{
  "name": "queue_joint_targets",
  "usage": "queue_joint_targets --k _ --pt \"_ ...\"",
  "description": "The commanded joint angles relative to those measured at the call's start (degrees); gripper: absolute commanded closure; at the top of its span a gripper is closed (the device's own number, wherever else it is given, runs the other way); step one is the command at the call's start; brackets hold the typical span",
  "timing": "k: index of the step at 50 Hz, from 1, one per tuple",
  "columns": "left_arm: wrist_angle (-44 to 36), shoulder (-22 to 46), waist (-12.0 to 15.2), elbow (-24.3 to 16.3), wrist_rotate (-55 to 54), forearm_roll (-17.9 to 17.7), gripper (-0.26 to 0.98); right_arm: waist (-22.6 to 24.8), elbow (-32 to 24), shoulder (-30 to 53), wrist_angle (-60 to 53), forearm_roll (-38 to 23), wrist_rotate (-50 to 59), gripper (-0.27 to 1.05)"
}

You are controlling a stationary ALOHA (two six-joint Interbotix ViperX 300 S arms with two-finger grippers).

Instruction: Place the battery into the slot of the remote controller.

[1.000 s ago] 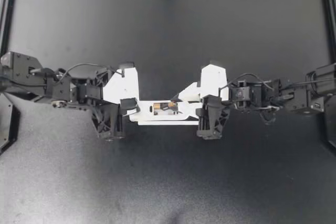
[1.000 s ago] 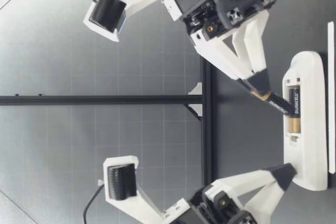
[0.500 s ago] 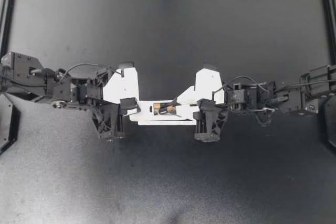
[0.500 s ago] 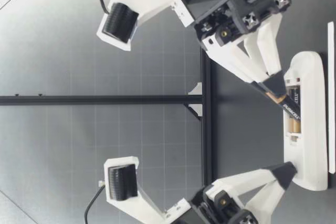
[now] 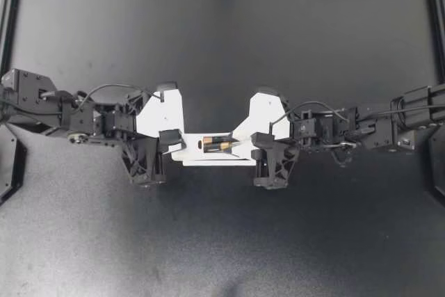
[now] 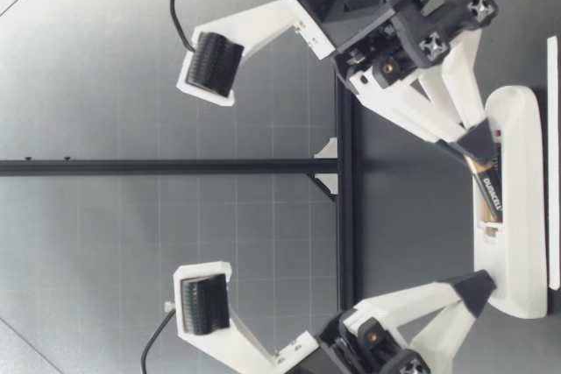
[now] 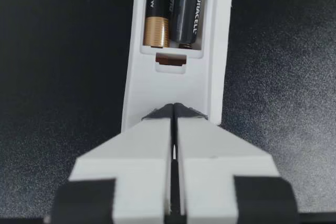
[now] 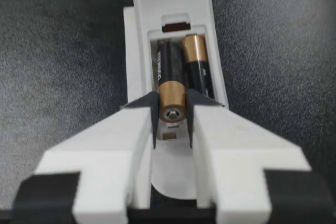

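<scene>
Battery (image 8: 172, 97) in right hand (image 5: 236, 145); low view suggests tilt.

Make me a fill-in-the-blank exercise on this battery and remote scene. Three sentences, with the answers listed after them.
1. My right gripper is ____ on the battery.
2. The slot of the remote controller holds ____ other battery, lying flat.
3. In the right wrist view, the end of the held battery nearest the camera is ____ in colour.

Missing words: shut; one; gold.
</scene>
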Motion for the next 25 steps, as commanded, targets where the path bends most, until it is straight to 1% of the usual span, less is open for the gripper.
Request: queue_joint_targets --k 1,12,21,25 --pt "0.0 -0.9 0.2 -0.4 -0.1 -0.1 0.90 0.0 -1.1 -1.5 0.4 0.0 -0.1 0.61" --pt "0.0 -0.9 0.2 -0.4 -0.1 0.0 0.90 0.1 -2.2 -2.5 2.9 -0.1 -0.1 0.32" --pt "0.0 -0.9 0.2 -0.4 -0.1 -0.1 0.90 0.0 -1.9 -5.8 3.1 0.4 0.8 0.31" --pt "0.0 -1.0 0.2 -0.4 -0.2 -0.1 0.90 0.0 -1.4 -8.0 3.2 3.4 4.9 0.31"
